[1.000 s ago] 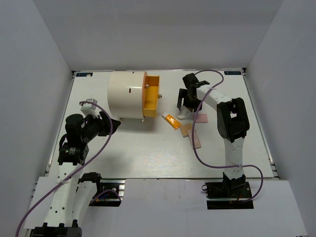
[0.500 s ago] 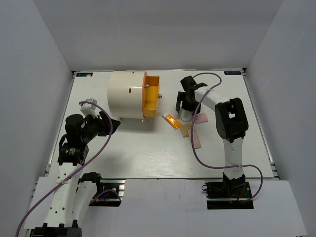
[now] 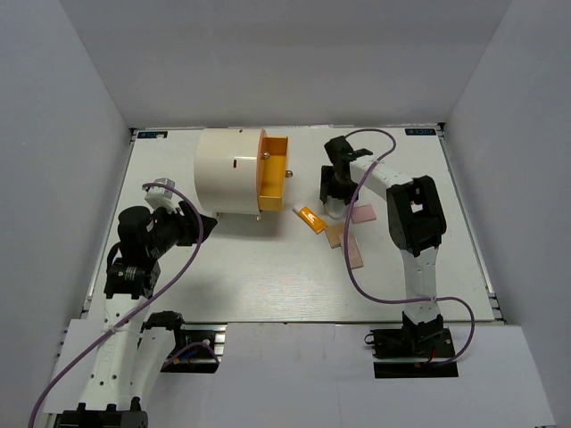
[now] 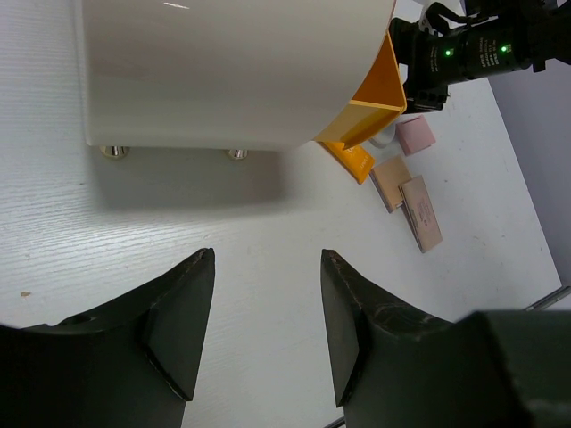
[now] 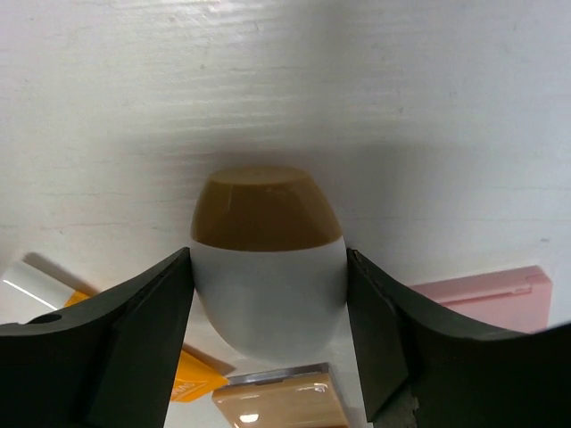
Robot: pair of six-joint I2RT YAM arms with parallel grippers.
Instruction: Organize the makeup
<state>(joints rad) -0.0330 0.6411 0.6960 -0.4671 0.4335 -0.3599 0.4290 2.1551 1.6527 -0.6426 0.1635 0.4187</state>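
Shifted slightly toward the surface's near edge vs. 1 s ago, the right end effector (image 3: 333, 196) is clenched on the white oval compact (image 5: 268, 294), w/ one finger pressed against each side. A brown end is seen on the compact. Whether it is resting on the surface (image 3: 268, 276) cannot be told. Near it are laid the pink square (image 3: 364, 213), the orange-and-white tube (image 3: 310, 218) and 2 beige pieces (image 3: 353, 252), all right of the cream cylinder (image 3: 227, 171). The left end effector (image 4: 266, 267) is held released, nothing betw. its fingers, just beside the cylinder's near-left side.
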